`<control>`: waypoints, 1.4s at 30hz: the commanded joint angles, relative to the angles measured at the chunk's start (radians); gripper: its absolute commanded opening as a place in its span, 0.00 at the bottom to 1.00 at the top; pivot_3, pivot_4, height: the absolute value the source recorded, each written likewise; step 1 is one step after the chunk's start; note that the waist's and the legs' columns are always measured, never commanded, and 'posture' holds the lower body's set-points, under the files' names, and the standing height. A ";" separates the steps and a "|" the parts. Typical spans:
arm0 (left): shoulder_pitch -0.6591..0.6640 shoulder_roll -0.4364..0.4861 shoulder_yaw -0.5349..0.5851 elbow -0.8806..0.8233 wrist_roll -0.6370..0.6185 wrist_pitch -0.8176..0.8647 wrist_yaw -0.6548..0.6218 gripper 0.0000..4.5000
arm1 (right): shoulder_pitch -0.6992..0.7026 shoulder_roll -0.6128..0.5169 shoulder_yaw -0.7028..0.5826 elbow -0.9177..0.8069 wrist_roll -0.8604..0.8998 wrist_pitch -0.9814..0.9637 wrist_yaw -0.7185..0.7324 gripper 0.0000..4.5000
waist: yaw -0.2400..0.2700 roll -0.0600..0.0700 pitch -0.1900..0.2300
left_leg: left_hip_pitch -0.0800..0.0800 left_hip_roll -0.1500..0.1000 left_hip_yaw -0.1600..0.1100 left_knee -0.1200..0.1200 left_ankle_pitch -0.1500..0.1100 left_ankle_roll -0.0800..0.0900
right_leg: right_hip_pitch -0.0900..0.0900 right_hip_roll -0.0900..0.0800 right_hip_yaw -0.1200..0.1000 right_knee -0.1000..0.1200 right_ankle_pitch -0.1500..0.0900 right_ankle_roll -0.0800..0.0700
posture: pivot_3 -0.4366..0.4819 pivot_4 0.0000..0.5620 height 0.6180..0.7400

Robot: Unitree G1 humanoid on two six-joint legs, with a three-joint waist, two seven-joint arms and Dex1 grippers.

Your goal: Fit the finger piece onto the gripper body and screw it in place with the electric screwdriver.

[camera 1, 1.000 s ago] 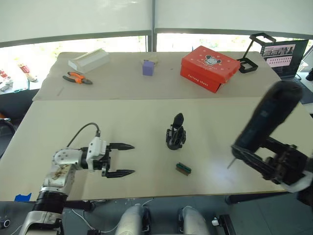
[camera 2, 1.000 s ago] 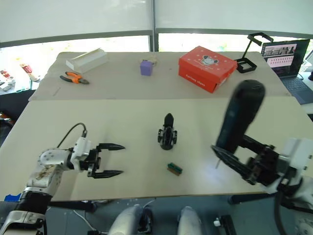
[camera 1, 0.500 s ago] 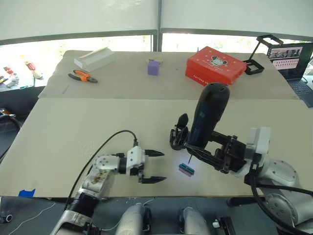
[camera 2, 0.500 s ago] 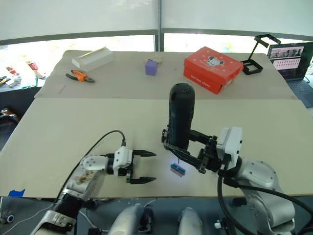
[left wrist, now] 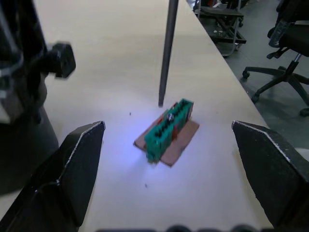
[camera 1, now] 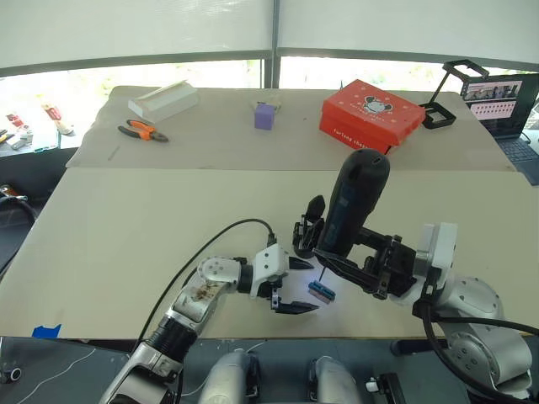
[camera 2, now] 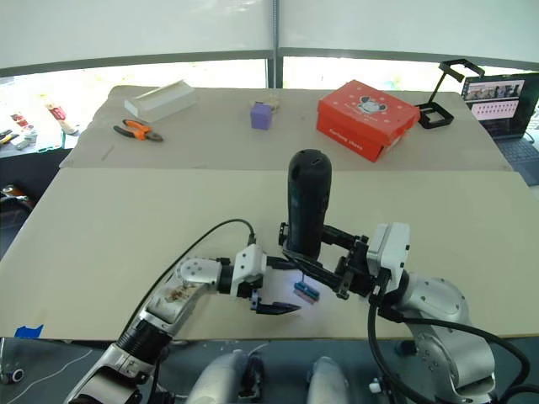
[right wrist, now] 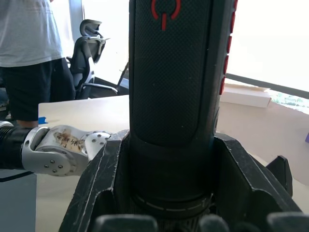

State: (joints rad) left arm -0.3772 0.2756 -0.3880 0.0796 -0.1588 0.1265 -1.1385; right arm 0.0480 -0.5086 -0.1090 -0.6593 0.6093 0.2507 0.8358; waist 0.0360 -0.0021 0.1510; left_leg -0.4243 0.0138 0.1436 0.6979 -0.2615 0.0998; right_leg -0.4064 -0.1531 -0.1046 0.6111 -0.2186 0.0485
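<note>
My right hand (camera 1: pixel 364 273) is clamped around the electric screwdriver (camera 1: pixel 352 202), which stands nearly upright, rounded end up; its thin bit (left wrist: pixel 167 53) points down and stops just above the small green-and-brown block (left wrist: pixel 168 130), which lies on the near part of the surface (camera 1: pixel 152 227) in a patch of bluish light; my left hand (camera 1: pixel 301 285) has its two fingers spread wide, one on each side of that block, touching nothing. The gripper body (camera 1: pixel 306 231) stands on the surface just beyond the block, its pointed finger up, partly hidden behind the screwdriver. On the far surface sit a red box (camera 1: pixel 370 116), orange-handled pliers (camera 1: pixel 137 131) and a small purple box (camera 1: pixel 264 115).
</note>
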 commanded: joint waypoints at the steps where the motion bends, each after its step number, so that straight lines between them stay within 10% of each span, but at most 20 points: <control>1: -0.003 0.008 -0.007 -0.041 -0.004 0.019 0.010 0.99 | 0.002 -0.008 -0.024 -0.026 0.012 -0.049 0.011 0.43 | -0.001 0.000 0.000 | 0.000 0.000 0.000 0.000 0.000 0.000 | 0.000 0.000 0.000 0.000 0.000 0.000 | 0.48 0.27 1.00; 42: 0.041 0.033 -0.023 0.091 0.031 -0.118 0.023 0.99 | 0.018 -0.007 -0.009 0.000 0.000 -0.081 0.018 0.43 | 0.002 0.000 0.000 | 0.001 0.000 0.000 0.001 0.000 0.000 | 0.001 0.001 0.000 0.001 0.000 -0.001 | 0.48 0.27 1.00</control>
State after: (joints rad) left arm -0.3496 0.3117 -0.3942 0.1426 -0.1391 0.0051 -1.1153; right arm 0.0717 -0.5178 -0.0990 -0.6279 0.6018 0.2213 0.8511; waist 0.0381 -0.0018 0.1508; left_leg -0.4230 0.0142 0.1432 0.6988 -0.2612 0.0993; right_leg -0.4058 -0.1525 -0.1046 0.6117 -0.2188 0.0479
